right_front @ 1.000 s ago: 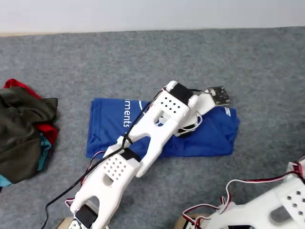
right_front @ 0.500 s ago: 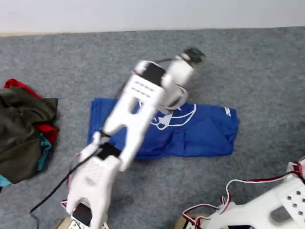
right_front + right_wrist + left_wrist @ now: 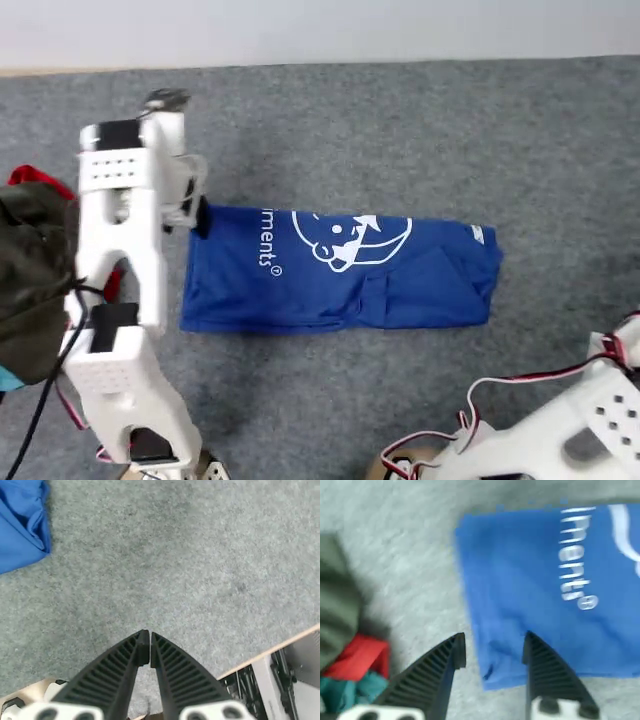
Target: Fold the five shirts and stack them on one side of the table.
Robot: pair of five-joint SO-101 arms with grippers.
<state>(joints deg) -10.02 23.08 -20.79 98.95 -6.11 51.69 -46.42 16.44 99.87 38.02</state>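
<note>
Grey felt [image 3: 560,150] covers the table, and a folded blue shirt [image 3: 340,270] with white print lies flat at its centre in the high view. At the 9 o'clock edge sits a heap of unfolded shirts [image 3: 40,270], olive over red and teal. The left gripper [image 3: 494,640] hangs above the blue shirt's 9 o'clock edge, jaws moderately apart and empty. At 5 o'clock, the right gripper [image 3: 150,635] hovers over bare felt, jaws closed on nothing.

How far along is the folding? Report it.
Done: the blue shirt lies folded into a long band. In hand: the left gripper hovers open above its end nearest the crumpled pile; the right gripper is shut, holding nothing. Left: finishing that shirt, then the pile's olive, red and teal garments.
</note>
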